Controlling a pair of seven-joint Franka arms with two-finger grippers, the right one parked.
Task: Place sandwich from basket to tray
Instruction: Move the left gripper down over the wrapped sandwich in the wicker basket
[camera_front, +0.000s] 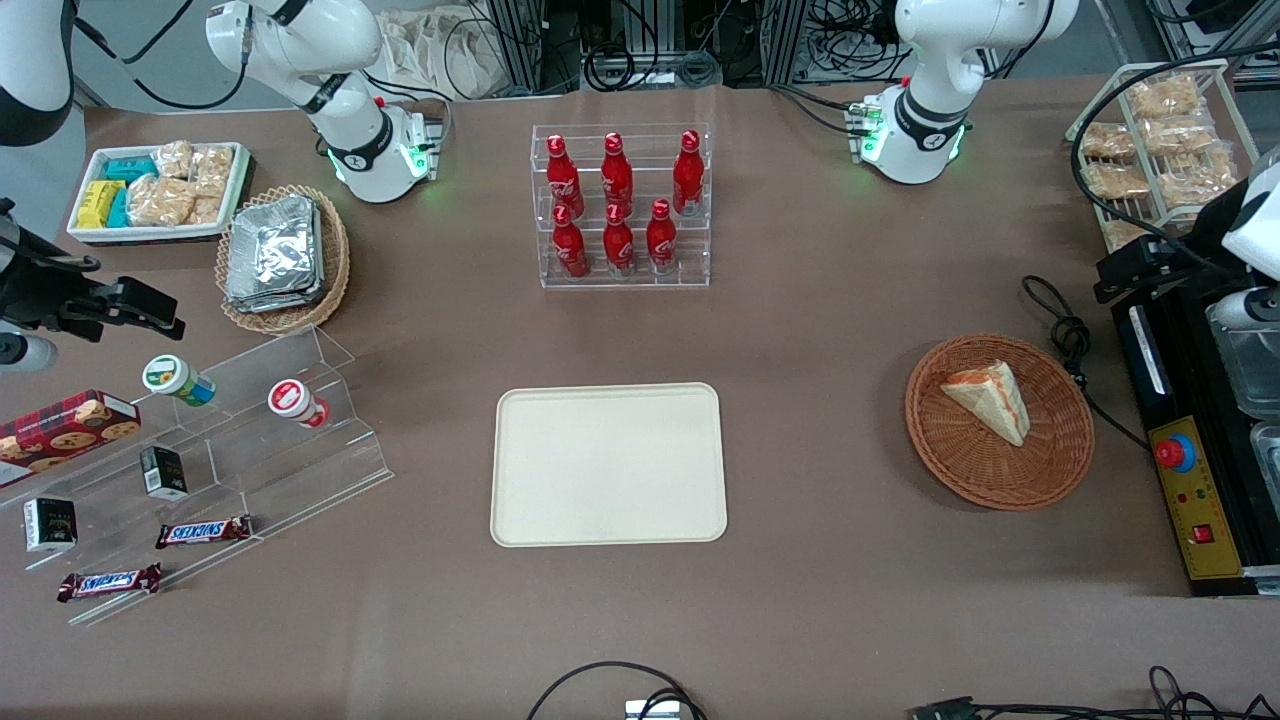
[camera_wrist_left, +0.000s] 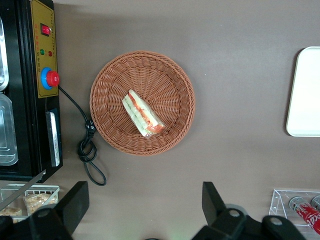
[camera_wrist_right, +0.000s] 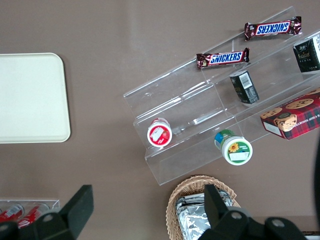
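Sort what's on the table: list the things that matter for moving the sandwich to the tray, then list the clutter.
For the job:
sandwich, lying in the basket
tray, nothing on it
gripper, open, above the table beside the basket

Just lying about:
red bottles in a clear rack
Snickers bars
foil packets
cookie box

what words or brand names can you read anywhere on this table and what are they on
"SNICKERS" on the two brown chocolate bars by the clear acrylic step shelf.
White script on the red bottles in the clear rack: "Coca-Cola".
Small black boxes, red plaid cookie box, and round cup lids: print unreadable.
Yellow control panel: no legible text.
The black two-finger gripper hangs open above the table beside the basket; no markings.
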